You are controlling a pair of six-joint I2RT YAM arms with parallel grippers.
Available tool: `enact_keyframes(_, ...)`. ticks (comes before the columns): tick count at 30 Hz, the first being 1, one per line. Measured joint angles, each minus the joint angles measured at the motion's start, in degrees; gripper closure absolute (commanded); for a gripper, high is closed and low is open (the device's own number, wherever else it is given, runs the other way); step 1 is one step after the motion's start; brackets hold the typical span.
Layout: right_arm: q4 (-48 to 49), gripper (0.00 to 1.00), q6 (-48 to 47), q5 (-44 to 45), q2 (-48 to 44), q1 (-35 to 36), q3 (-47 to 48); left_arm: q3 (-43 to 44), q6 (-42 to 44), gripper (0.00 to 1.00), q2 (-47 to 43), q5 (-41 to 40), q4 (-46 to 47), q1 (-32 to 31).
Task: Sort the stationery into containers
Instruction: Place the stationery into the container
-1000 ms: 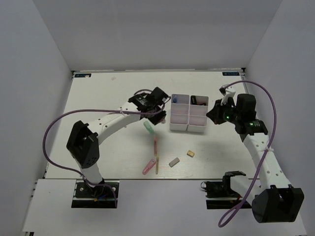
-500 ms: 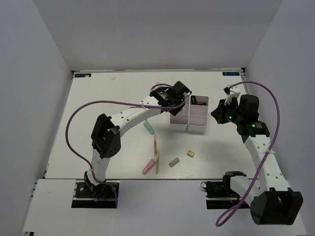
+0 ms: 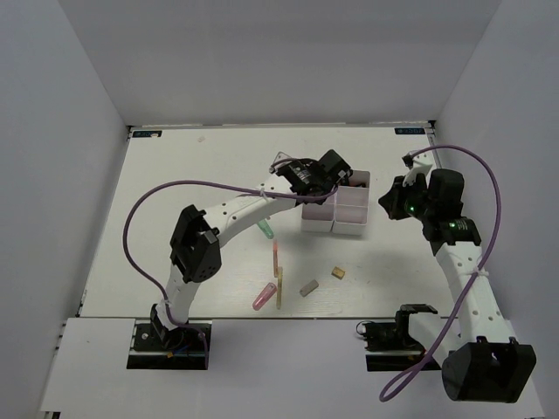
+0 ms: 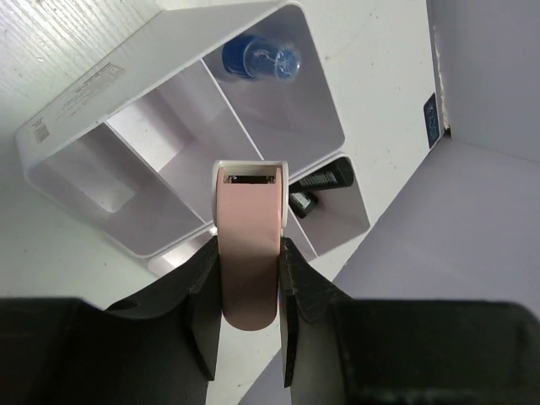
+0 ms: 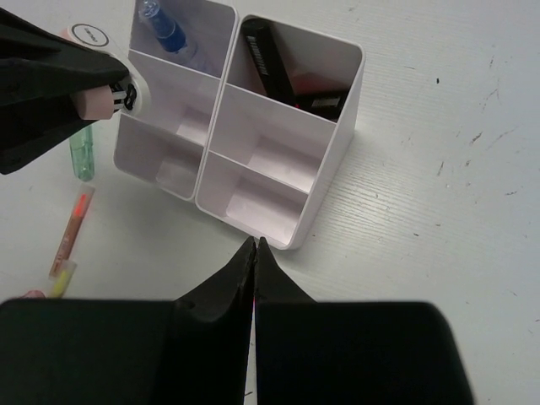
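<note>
My left gripper (image 4: 251, 278) is shut on a pink-and-white slotted object and hangs over the containers (image 4: 76, 101), a white block of six open bins. The top view shows this gripper (image 3: 327, 179) above the block's (image 3: 334, 230) far part. A clear blue-capped tube (image 4: 261, 59) lies in one far bin, a black-pink marker (image 4: 321, 181) in the bin beside it. My right gripper (image 5: 254, 245) is shut with nothing in it, just off the block's near right corner (image 5: 333, 181). A green marker (image 3: 265, 230), a pink stick (image 3: 275, 255) and a yellow stick (image 3: 279, 288) lie on the table.
A pink marker (image 3: 264, 297), a grey eraser (image 3: 308, 287) and a tan eraser (image 3: 338, 272) lie in front of the bins. The left arm's purple cable (image 3: 175, 188) arcs over the table's left half. White walls close in three sides.
My left gripper has carried the pink-and-white slotted object rightward from beside the block to over it. The right gripper has drawn back slightly to the right.
</note>
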Motion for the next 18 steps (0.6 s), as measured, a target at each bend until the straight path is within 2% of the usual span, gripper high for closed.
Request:
enact_keyframes(13, 0.2, 1.0, 0.4, -0.6, -0.2, -2.9, 0.0, -1.0, -2.5, 0.95, 2.8, -1.9, 0.7, 0.1)
enact_keyframes(18, 0.3, 1.0, 0.4, -1.0, -0.2, -3.6, 0.0, -1.4, -2.5, 0.87, 2.8, -2.4, 2.2, 0.1)
